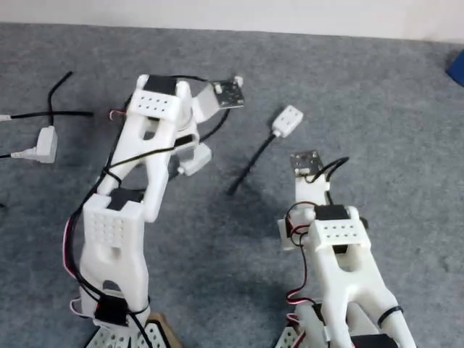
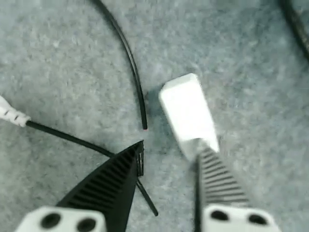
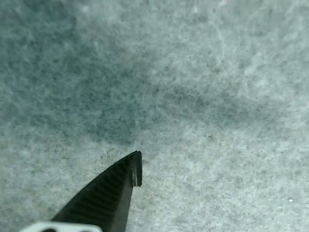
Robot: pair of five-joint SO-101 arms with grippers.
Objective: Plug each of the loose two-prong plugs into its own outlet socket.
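Where the carpet (image 1: pixel 391 87) meets nine o'clock in the high view, the edge plug (image 1: pixel 45 143) lies flat on its black lead. Just toward ten o'clock of centre, the left gripper (image 2: pixel 171 147) is part open and pinches nothing. The near plug (image 2: pixel 187 113) lies past its tips, partly hidden by one finger (image 2: pixel 217 179). At one o'clock lies the corded plug (image 1: pixel 288 120), its cord trailing toward seven. At four o'clock the right gripper (image 3: pixel 137 168) is spread over carpet.

far plug (image 1: pixel 288 119) and edge plug (image 1: pixel 45 143) lie apart, unplugged.
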